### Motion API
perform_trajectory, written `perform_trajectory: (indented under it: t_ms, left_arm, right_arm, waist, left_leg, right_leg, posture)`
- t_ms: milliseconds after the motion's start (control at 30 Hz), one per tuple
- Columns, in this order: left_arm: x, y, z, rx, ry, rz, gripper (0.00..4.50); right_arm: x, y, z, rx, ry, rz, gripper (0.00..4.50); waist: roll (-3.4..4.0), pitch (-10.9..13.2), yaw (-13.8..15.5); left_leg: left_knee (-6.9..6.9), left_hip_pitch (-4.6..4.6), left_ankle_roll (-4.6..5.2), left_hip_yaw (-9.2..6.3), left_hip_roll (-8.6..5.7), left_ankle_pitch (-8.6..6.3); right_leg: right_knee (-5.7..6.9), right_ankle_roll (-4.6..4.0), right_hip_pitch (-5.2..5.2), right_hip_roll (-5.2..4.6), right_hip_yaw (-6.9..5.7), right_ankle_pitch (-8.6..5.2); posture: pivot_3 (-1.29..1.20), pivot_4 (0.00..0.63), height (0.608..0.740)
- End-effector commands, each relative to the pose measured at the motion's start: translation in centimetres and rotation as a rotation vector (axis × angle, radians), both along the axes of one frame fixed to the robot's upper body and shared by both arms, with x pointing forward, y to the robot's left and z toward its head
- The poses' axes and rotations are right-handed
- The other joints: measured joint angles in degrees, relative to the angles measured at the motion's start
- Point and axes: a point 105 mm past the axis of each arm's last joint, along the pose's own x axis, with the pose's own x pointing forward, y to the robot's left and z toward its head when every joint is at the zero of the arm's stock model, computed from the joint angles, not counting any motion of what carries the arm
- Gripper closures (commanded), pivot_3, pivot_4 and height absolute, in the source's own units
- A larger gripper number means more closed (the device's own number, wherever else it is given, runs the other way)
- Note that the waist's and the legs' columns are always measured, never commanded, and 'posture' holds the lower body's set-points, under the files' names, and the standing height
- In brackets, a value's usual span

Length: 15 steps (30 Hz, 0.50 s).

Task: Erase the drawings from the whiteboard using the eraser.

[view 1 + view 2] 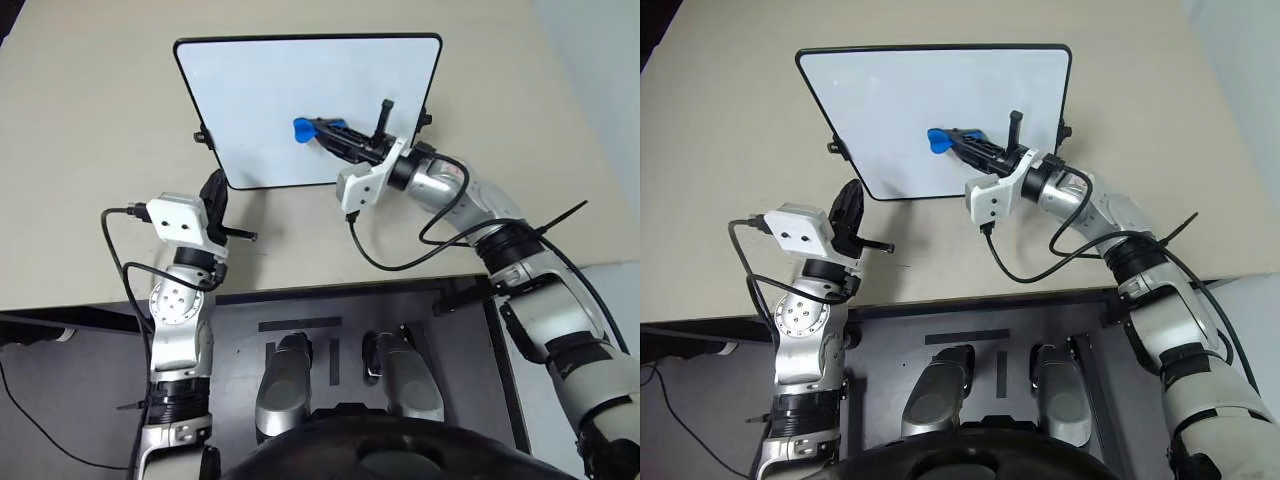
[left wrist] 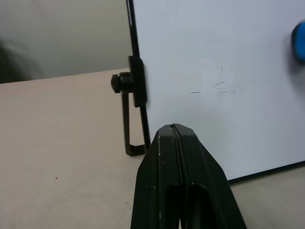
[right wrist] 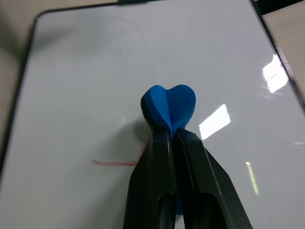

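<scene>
Drawings (image 3: 116, 162): a thin red stroke remains on the whiteboard (image 1: 260, 90), seen in the right wrist view just beside and partly behind the fingers of the right gripper (image 1: 322, 131). How much of the mark continues under the fingers cannot be told; from the head views the red line is too faint to make out.

Eraser (image 3: 169, 107): the blue block is pinched between the right gripper's two fingers, pressed tight on it, with its lobed end sticking out past the fingertips. It sits over the board's lower middle area, near the red stroke. Whether it is actually bearing on the surface is probably so, judging by the small shadow beneath it, but contact is not confirmed.

Whiteboard: it stands tilted on the beige table (image 1: 90, 120), black frame intact, side clip (image 2: 136, 88) and stand visible in the left wrist view, along with faint grey smudges on the white.

Left gripper (image 1: 212, 190): fingers pressed together, holding nothing, parked near the board's lower left corner and apart from it.

Step in hand, by judgement: wiping is under way and not finished. The next move calls for drawing the eraser back across the remaining red stroke with steady pressure, without pushing the propped board over.
</scene>
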Motion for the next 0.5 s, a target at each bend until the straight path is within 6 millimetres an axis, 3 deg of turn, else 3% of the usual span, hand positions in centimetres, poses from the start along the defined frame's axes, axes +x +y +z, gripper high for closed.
perform_trajectory:
  t_ms: [33, 267, 500]
  left_arm:
    - [0.0, -0.3, 1.0, 0.009, -0.047, -0.009, 4.50]
    - [0.1, -0.3, 1.1, 0.009, -0.050, -0.008, 4.50]
    - [0.2, -0.3, 1.1, 0.008, -0.053, -0.011, 4.50]
  right_arm:
    - [1.0, -0.2, -1.2, -0.041, 0.038, -0.051, 4.49]
    - [1.8, -0.3, -1.2, -0.046, 0.036, -0.080, 4.49]
    - [1.5, 0.0, 4.0, 0.106, -0.158, -0.056, 4.49]
  waist:
    - [0.01, 0.0, 0.0]
    - [0.02, 0.0, 0.0]
    - [0.15, 0.2, 0.0]
  left_leg:
    - [0.00, 0.00, -0.03, 0.00, 0.00, -0.01]
    - [-0.01, -0.01, -0.09, 0.00, 0.01, -0.03]
    - [-0.02, -0.12, -0.12, 0.00, 0.07, 0.00]
  right_leg:
    - [0.00, 0.00, 0.00, 0.00, 0.00, 0.00]
    - [0.00, -0.20, -0.01, -0.01, 0.00, 0.17]
    - [-0.01, -0.24, -0.09, -0.01, 0.01, 0.30]
  posture:
    - [0.00, 0.150, 0.740]
    - [0.00, 0.150, 0.740]
    - [0.00, 0.150, 0.740]
